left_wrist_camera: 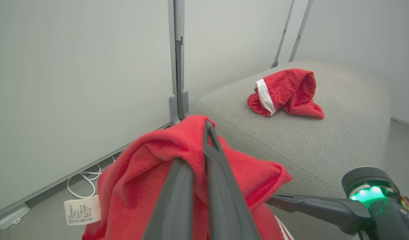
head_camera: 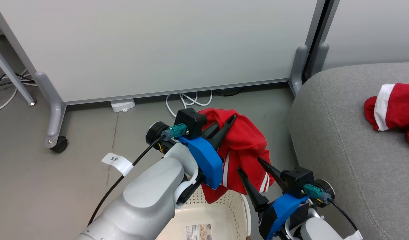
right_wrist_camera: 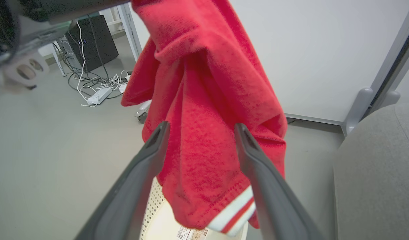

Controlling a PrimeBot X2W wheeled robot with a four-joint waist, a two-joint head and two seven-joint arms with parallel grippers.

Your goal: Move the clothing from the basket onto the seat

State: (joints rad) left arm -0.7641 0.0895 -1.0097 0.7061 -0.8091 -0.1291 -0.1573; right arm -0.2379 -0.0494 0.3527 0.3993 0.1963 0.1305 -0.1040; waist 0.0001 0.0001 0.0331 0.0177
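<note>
The left pincer (head_camera: 229, 121) is shut tight on a red garment with thin white stripes (head_camera: 244, 143). It holds the garment up in the air, above the basket (head_camera: 224, 206). The cloth folds over one of its fingers (left_wrist_camera: 177, 186), so part of that finger is hidden. A small white care tag (left_wrist_camera: 82, 210) hangs from the cloth.

The right pincer (head_camera: 249, 164) is wide open and holds nothing. Its two fingers point up at the low edge of the hanging garment, one on each side. I cannot tell if they touch the cloth.

The basket is mostly hidden under the left arm and cut off at the bottom. I can see a holey white wall and a paper label (head_camera: 198, 232) inside.

The grey seat (head_camera: 341, 140) is just to the right. Another red garment with a broad white band (head_camera: 394, 106) lies on it, cut off at the picture's edge. Behind stands a white wall panel (head_camera: 157, 46), with white cables (head_camera: 187, 99) on the floor (head_camera: 57, 186).
</note>
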